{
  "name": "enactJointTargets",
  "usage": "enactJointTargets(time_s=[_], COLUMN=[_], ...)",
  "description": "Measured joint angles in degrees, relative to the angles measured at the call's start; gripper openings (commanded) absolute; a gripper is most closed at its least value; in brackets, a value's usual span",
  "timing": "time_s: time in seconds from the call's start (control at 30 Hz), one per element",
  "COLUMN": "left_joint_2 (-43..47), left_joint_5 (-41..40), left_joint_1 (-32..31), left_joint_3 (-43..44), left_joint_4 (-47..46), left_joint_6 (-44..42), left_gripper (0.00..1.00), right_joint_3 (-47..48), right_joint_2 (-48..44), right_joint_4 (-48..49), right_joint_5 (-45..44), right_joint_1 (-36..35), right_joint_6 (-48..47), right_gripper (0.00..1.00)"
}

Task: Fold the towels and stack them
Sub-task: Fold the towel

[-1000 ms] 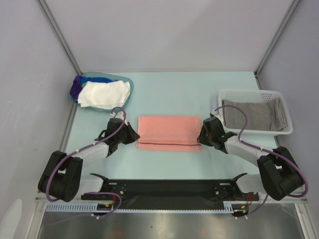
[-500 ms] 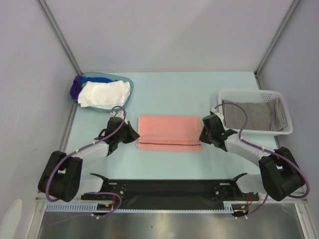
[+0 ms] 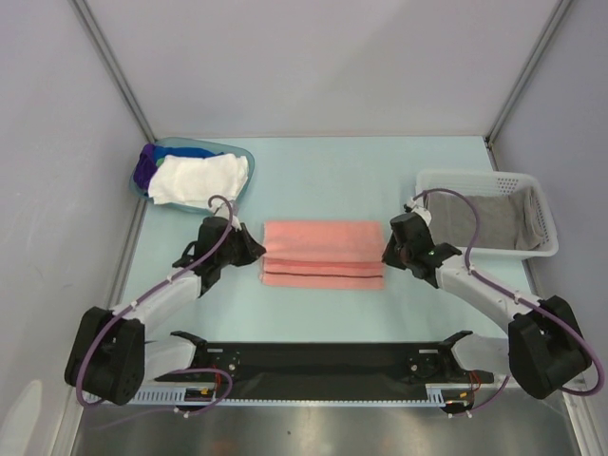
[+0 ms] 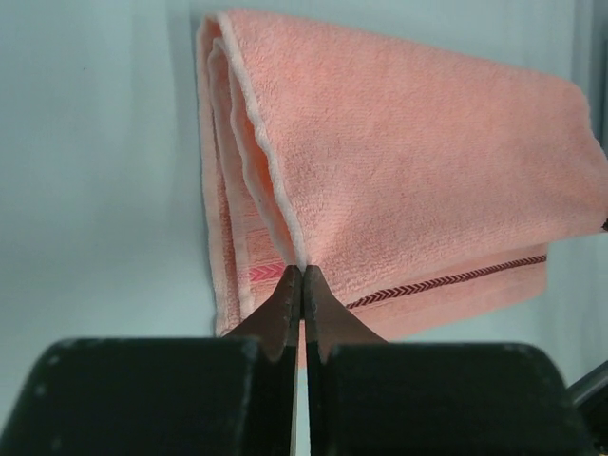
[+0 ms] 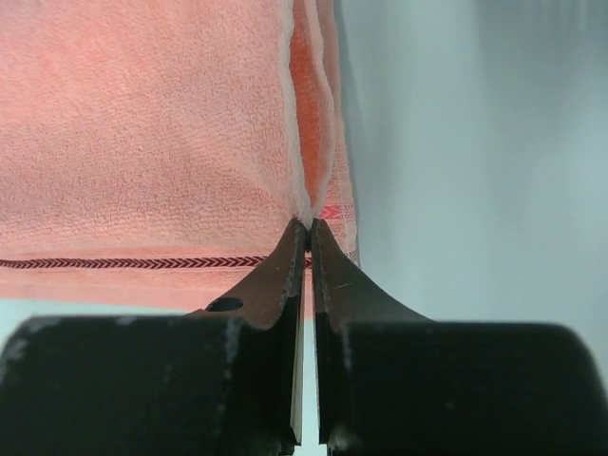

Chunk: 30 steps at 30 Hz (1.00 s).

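Pink terry is what both arms are after. From above, the pink towel point(image 3: 323, 255) lies folded in a long strip at the middle of the table point(image 3: 332, 180), its dark stripe along the near edge. The left claw point(image 3: 258, 256) sits at its left end and the right claw point(image 3: 388, 255) at its right end, one at each short side, I'd say so the cloth can be lifted evenly for another fold. Far left, a white towel point(image 3: 199, 178) is heaped in the tub point(image 3: 190, 144) over something purple and blue, waiting its turn. On the right, a grey towel point(image 3: 480, 220) lies in the basket point(image 3: 541, 249), which looks like the place for finished ones.

From the left wrist, the left claw point(image 4: 302, 275) is pressed together on the pale hem of the top layer of the pink towel point(image 4: 418, 171). The lower layers and the striped band lie flat beneath, apart from the grip.

From the right wrist, the right claw point(image 5: 306, 228) is likewise squeezed tight, pinching the upper layer's edge of the pink towel point(image 5: 142, 123) just above the stripe. Taking only the top layer at both ends suggests that flap alone is to be carried.
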State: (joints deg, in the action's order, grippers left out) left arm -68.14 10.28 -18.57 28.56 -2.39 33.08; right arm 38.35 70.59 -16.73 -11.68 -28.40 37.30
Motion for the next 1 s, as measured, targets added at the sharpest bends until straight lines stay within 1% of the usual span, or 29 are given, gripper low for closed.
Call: enactJointTargets(time_s=[0.27,0.5,0.67,1.0], left_joint_2=[5.57,8.55,9.77,10.47], left_joint_5=[0.07,0.22,0.42,1.05], left_joint_1=[-0.02,-0.07,-0.07,-0.07], left_joint_3=[1.07,1.07,1.05,-3.23], left_joint_4=[3.52,6.34,6.69,6.29], left_joint_6=[-0.55,-0.66,-0.63,-0.55], left_gripper=[0.0,0.0,0.0,0.0], right_joint_3=[1.55,1.55,1.44,-3.89], right_joint_2=[-4.39,-7.56,-8.37,-9.92], right_joint_4=[-2.84,-5.09,-5.49,-5.25], right_joint_5=[-0.13,-0.28,-0.31,-0.28], right_joint_1=[0.0,-0.02,-1.01,-3.74], right_joint_6=[-0.09,-0.07,0.02,1.29], right_gripper=[0.0,0.0,0.0,0.0])
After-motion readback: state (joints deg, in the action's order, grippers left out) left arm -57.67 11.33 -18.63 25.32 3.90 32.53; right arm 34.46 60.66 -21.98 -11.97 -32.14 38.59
